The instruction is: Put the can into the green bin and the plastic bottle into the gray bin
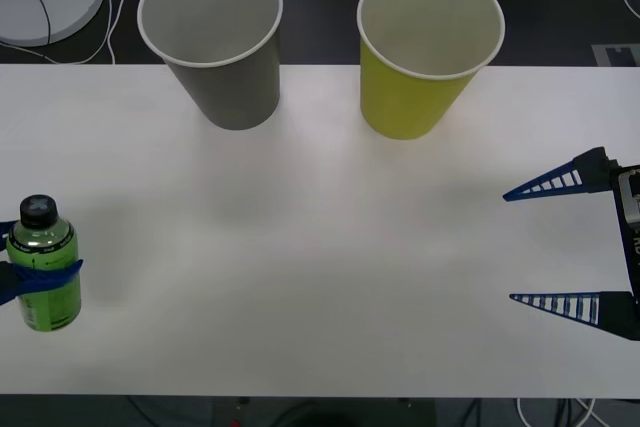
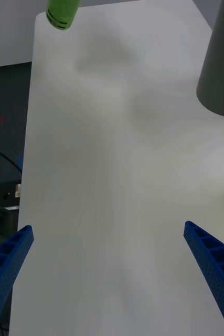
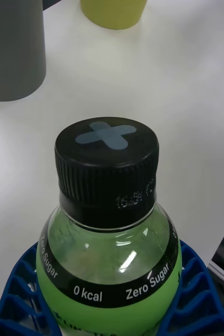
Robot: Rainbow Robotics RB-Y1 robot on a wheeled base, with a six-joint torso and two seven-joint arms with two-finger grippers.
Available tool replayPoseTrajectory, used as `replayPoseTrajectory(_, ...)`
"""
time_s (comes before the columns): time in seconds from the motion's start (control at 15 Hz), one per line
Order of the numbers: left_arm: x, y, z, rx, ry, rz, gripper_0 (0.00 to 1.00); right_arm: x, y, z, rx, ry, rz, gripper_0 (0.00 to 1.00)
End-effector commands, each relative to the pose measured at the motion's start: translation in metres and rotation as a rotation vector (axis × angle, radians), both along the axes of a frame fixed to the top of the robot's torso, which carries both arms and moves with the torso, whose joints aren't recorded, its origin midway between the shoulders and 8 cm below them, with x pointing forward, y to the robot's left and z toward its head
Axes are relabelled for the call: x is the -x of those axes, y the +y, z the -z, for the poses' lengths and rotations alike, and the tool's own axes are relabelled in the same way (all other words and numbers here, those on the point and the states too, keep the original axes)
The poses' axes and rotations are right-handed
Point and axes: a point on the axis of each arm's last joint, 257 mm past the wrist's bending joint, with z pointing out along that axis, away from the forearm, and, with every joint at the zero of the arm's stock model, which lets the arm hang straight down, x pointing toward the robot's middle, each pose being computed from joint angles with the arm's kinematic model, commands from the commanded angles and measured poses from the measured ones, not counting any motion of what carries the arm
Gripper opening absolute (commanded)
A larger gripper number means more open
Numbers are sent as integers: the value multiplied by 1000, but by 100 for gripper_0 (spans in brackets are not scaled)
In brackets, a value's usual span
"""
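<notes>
Blue-fingered left claw (image 1: pixel 35 277) grips the plastic bottle (image 1: pixel 42 265) at its body so it stays upright for the far gray bin (image 1: pixel 213 40); right claw (image 1: pixel 560 244) waits spread wide.

even, bright overhead light on the white table (image 1: pixel 320 247); soft faint shadows near the cups; a small glare streak on the plastic bottle (image 3: pixel 109 268).

Front camera looks down from above on the white worktop (image 1: pixel 320 247). Left wrist camera sits very close above the plastic bottle (image 3: pixel 109 231). Right wrist camera looks across the same worktop from farther off.
</notes>
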Motion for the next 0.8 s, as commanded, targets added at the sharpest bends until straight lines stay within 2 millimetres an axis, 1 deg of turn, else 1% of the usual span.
replayPoseTrajectory(0.07, -8, 4, -19, 4, -4, -60, 0, 0, 0, 0, 0, 0, 0, 100)
replayPoseTrajectory(0.27, -23, 5, -35, 40, -42, -129, 0, 0, 0, 0, 0, 0, 0, 100)
replayPoseTrajectory(0.6, -39, 3, -55, 101, -83, -217, 0, 0, 0, 0, 0, 0, 0, 100)
replayPoseTrajectory(0.8, -46, 5, -63, 91, -107, -257, 0, 0, 0, 0, 0, 0, 0, 100)
